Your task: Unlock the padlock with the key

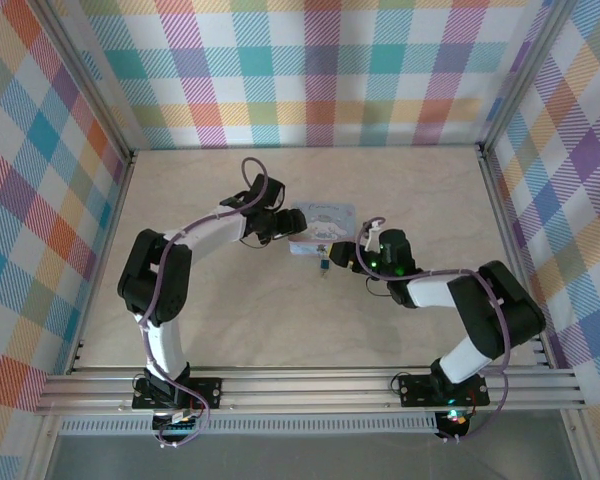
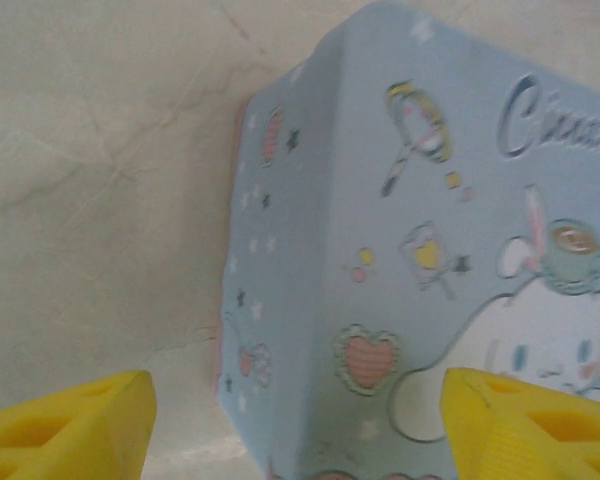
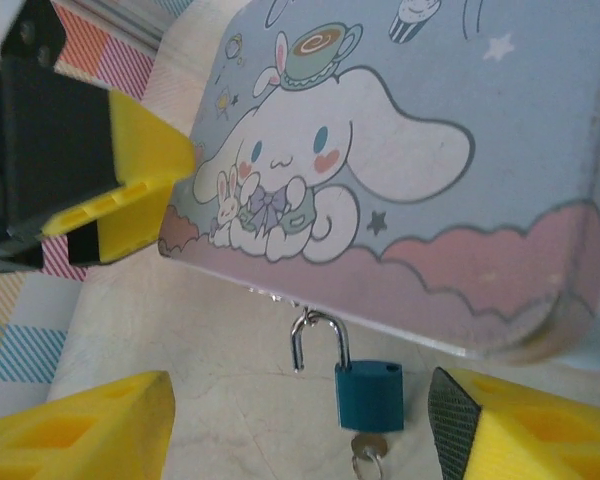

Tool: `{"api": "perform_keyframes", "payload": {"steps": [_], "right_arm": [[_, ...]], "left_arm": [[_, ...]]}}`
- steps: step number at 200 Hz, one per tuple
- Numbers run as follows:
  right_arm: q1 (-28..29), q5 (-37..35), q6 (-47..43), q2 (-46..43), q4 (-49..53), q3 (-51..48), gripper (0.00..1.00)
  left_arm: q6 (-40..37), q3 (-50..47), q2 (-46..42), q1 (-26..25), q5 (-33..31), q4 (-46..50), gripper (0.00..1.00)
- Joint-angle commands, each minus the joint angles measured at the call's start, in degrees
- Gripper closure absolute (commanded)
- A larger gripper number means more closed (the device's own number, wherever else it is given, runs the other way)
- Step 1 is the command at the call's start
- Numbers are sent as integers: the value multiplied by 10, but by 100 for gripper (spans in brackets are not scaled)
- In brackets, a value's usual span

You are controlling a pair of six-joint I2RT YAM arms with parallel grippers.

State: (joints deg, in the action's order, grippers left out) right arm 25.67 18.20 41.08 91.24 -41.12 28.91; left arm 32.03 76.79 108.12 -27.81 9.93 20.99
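The padlock (image 3: 369, 397) hangs from the tin (image 3: 460, 200) straight before the right tool (image 3: 300, 405), key (image 3: 367, 448) at its near end; this tool and the left tool (image 2: 298, 405) stand apart.

The tin (image 3: 540, 120) is finished in pale blue, printed with a white cartoon figure and a pink cloud border. The padlock (image 3: 369, 397) is teal with a silver shackle. The table (image 1: 230, 310) is marbled beige. The walls (image 1: 310, 70) are checked in pastel colours.
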Motion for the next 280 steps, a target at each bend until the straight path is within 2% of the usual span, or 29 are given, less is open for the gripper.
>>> {"api": "perform_keyframes", "payload": {"steps": [1,105,137,178,206,280], "right_arm": [[-14,50,-13,28,-18,28,31],[-42,113,-58,86,-80,61,25],[-42,128,-68,60,-89,26,25],[-36,197,-82,54,-53,20,24],[-17,192,-117,60,2,45,24],[-8,205,-133,129,2,94,28]], "left_arm": [[-18,-8,5,6,-15,29,26],[35,-180,-102,-18,-33,-17,26],[42,-189,-119,-22,-42,-16,26],[46,-193,-128,-24,-42,-19,25],[51,-192,-128,-26,-42,-22,25],[58,-190,-127,-31,-47,-23,25]]}}
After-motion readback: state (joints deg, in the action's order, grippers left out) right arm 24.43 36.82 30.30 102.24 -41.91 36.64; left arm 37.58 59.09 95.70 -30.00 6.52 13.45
